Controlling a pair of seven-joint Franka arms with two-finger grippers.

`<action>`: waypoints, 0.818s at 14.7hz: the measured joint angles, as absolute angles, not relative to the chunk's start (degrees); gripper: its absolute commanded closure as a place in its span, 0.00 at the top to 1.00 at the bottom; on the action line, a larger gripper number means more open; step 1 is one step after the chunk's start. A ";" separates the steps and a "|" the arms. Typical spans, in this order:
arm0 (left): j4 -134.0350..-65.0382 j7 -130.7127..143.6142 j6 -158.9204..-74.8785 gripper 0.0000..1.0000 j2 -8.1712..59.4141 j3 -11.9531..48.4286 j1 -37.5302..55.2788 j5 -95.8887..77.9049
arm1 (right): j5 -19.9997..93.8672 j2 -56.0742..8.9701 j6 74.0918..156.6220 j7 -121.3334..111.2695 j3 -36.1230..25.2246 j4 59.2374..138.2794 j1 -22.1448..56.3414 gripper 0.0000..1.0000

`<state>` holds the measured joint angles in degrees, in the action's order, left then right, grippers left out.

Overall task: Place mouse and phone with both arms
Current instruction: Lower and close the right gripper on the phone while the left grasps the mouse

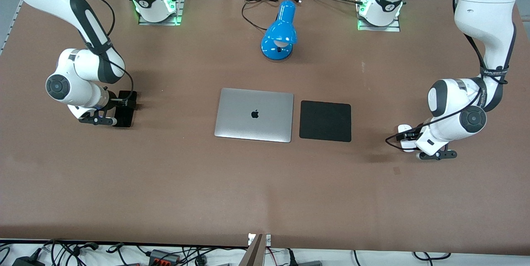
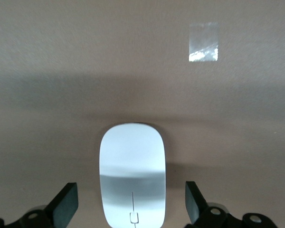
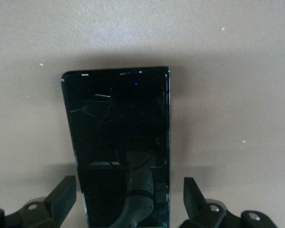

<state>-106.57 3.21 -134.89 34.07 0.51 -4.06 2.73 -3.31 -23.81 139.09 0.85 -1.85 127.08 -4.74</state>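
1. White mouse is lying flat on the table toward the left arm's end — I'm straddling it with the left gripper, fingers spread and clear of its sides.
2. I'm bracketing the phone at the right arm's end the same way, right gripper spread — presumably for a sideways pinch.
3. Wrist views are showing those gaps; the front view is showing the laptop and pad mid-table.

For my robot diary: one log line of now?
left gripper: open, astride mouse | right gripper: open, astride phone | neither lifted
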 measured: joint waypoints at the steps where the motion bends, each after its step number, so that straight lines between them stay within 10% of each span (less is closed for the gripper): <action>1: -106.57 3.22 -136.28 0.78 34.88 0.51 -4.06 2.73 | -3.31 -23.97 139.11 0.85 -1.85 127.08 -4.76 1.00; 4: -106.54 3.23 -139.40 0.41 36.57 0.50 -4.61 2.73 | -3.31 -24.31 139.23 0.85 -1.85 127.08 -4.81 1.00; 9: -106.15 3.47 -139.57 0.35 36.63 0.54 -5.53 2.73 | -3.31 -25.13 140.20 0.85 -1.84 127.07 -4.88 1.00; 12: -105.61 3.82 -137.65 0.35 36.28 1.93 -5.42 2.73 | -3.31 -25.07 140.21 0.85 -1.77 127.04 -4.88 0.77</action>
